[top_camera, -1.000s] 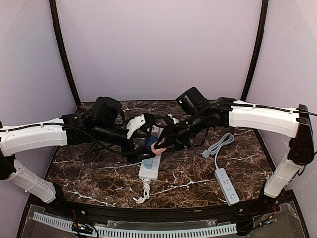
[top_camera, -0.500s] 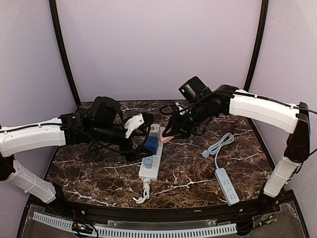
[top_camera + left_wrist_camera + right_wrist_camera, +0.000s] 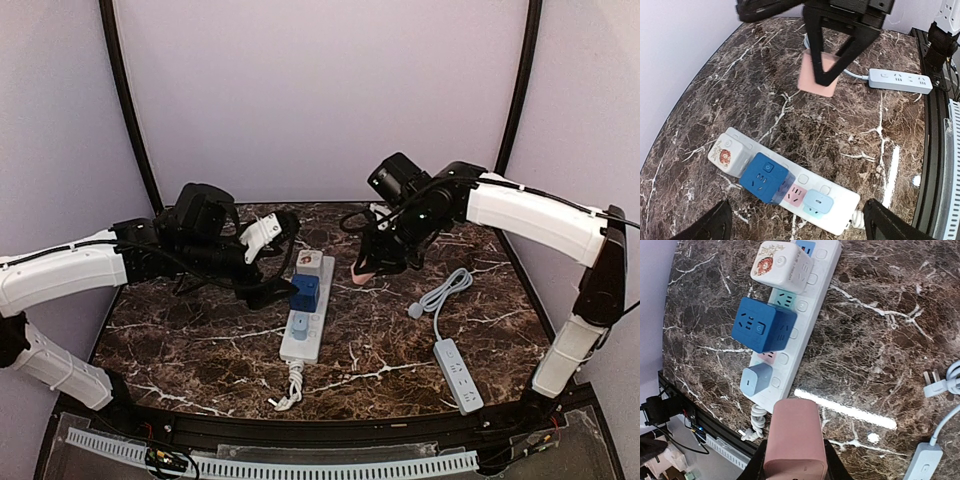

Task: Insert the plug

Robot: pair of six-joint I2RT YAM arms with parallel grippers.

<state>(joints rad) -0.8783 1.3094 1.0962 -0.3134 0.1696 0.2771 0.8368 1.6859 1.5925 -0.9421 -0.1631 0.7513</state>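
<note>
Moved: right gripper (image 3: 366,268) has pulled back from the power strip (image 3: 303,335), pink plug (image 3: 795,440) still pinched between its fingers, strip now ahead of and below them. Left gripper (image 3: 278,262) has drawn back, fingers spread wide and empty, strip just beyond them. Plug not seated; likely a fresh approach needed.

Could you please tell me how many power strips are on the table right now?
2: a white strip in the middle, holding plugged-in adapters, and a grey strip to the right, nearer the front edge. None appears hidden.
</note>
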